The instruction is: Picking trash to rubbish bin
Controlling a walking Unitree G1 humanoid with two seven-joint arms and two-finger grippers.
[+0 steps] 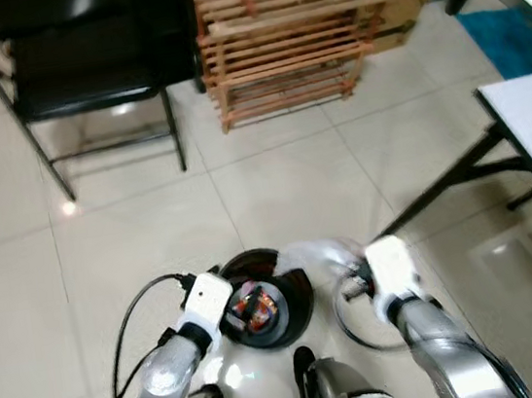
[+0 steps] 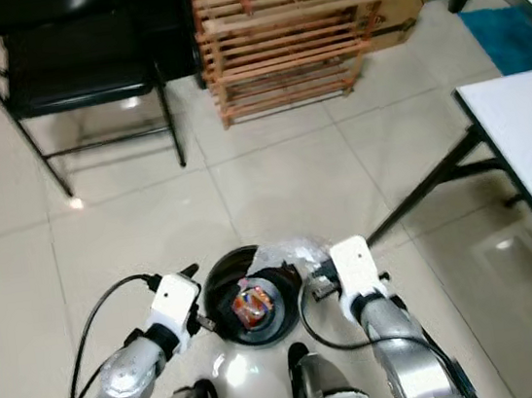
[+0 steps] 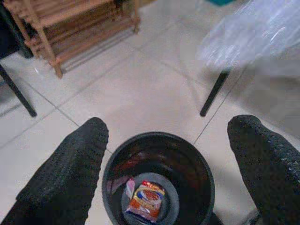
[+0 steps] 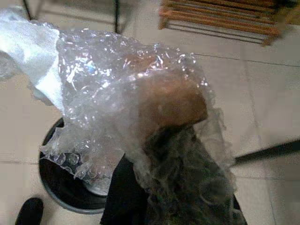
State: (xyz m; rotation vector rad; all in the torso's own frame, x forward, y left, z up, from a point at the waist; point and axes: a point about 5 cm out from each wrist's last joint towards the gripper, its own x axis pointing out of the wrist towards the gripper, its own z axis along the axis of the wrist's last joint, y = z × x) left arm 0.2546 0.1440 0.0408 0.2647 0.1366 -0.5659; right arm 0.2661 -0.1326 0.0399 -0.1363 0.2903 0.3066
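Right gripper [image 4: 164,154] clamped on a crumpled sheet of bubble wrap [image 4: 122,93], hanging over the far right rim of the black rubbish bin [image 2: 219,276], so just move left and drop; left gripper [image 3: 168,154] spread wide, empty, hovering above the bin's mouth

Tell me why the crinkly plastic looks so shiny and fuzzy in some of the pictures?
In the right wrist view the bubble wrap, held in the right claw, sits very close to the camera and catches bright glints of light. In the left wrist view it is a pale blur, while the bin between the left claw's fingers is sharper. In the left eye view the tiles show glare spots.
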